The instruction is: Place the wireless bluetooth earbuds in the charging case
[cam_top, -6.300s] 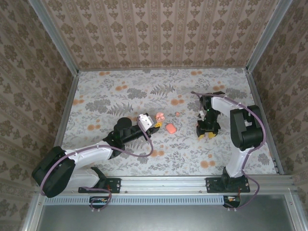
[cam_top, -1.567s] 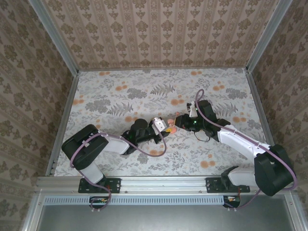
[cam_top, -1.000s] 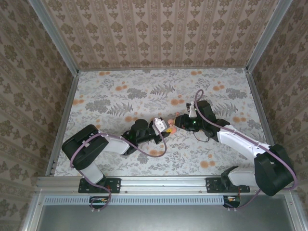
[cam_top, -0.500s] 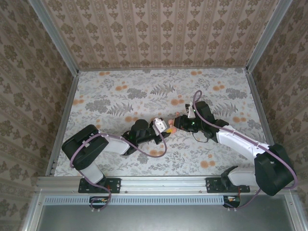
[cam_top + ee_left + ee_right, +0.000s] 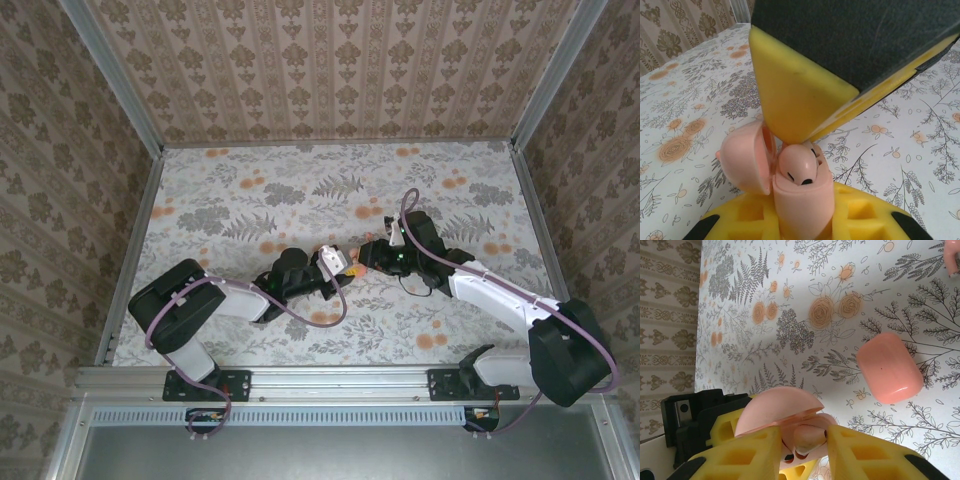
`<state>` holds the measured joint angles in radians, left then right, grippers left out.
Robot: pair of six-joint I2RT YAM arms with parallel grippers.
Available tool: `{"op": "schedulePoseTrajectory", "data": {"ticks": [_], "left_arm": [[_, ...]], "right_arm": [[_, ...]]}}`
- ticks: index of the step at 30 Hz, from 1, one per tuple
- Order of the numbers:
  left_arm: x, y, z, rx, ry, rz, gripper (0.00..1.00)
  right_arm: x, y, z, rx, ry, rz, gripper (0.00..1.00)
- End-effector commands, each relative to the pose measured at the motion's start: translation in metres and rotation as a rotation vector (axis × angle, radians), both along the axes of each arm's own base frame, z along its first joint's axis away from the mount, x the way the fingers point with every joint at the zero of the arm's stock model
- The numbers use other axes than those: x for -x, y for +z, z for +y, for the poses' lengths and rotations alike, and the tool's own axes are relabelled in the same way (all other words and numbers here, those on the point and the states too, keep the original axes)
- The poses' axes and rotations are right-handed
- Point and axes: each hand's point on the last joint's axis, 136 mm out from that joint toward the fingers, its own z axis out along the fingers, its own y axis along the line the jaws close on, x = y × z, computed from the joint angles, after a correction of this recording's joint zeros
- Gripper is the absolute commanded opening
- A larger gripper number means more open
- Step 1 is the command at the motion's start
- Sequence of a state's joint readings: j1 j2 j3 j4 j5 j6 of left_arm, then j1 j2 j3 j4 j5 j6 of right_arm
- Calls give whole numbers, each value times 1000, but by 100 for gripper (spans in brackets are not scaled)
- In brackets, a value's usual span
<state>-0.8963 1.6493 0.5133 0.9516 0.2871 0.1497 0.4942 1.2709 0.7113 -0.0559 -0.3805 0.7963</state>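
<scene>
Cell walls (image 5: 330, 70): damask wallpaper. Table (image 5: 220, 190): flat cloth, grey-and-orange floral print. Arms meet mid-table. Left gripper (image 5: 349, 265) is clamped on the charging case (image 5: 801, 205), which is smooth, rounded salmon plastic with its lid (image 5: 742, 160) hinged open. Right gripper (image 5: 367, 256) is tip-down over the case. Its blocky yellow fingers (image 5: 747, 455) stand narrowly apart with an earbud (image 5: 807, 437) between them at the case mouth. Can't tell if the pads actually pinch it. Loose pink pebble-shaped piece (image 5: 890, 367) lies nearby on the cloth.

Bright, even, diffuse from above; faint soft shadows beneath the left gripper (image 5: 802, 217). Slightly blurred close to it, crisp farther off.
</scene>
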Motion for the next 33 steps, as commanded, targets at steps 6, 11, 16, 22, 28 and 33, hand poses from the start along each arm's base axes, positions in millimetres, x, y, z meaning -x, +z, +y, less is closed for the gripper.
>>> {"op": "schedulePoseTrajectory", "data": {"ticks": [6,11,16,22,28,33], "left_arm": [[-1,30,-7,74,-4,-39,9],[1,35,-7,83,-12,-41,9],[3,41,-6,90,-19,-40,9],[5,41,-4,90,-19,-39,9],[5,40,-4,89,-20,-33,9],[5,40,-5,89,-19,-34,9]], "right_arm": [[5,18,-4,9,0,-34,35],[6,30,-13,29,-8,-83,36],[6,39,-21,11,-19,-112,36],[12,47,-15,-35,23,-104,35],[14,48,-11,-46,41,-92,34],[11,42,-8,-30,47,-67,34]]}}
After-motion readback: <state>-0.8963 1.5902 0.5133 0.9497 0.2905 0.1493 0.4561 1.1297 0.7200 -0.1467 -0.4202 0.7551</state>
